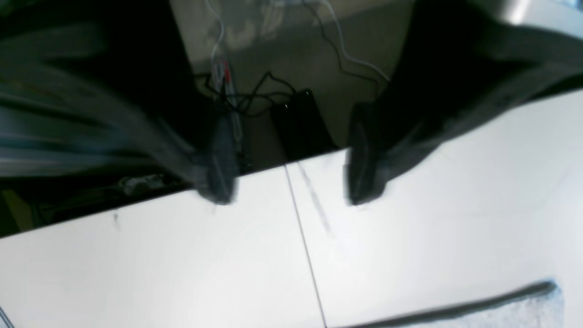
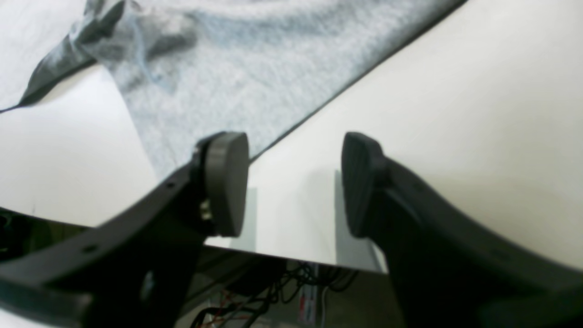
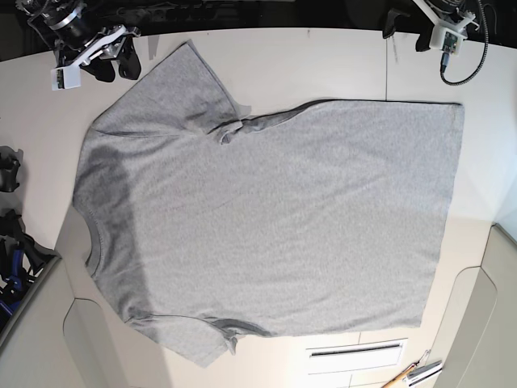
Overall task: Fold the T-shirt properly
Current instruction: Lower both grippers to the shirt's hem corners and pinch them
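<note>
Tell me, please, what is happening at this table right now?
A two-armed robot is set to fold a grey T-shirt, which lies spread flat on the white table, plain side up, not yet folded. Both tools are open and empty at the far edge: the right tool by the sleeve, the left tool near the hem corner. Neither touches the cloth.

A white tabletop (image 3: 323,65) with a thin seam (image 1: 303,246) across it fills the scene. Beyond its edge lies a dim grey floor (image 1: 282,54) strewn with tangled cables (image 1: 255,98) and a black box (image 1: 300,123).
</note>
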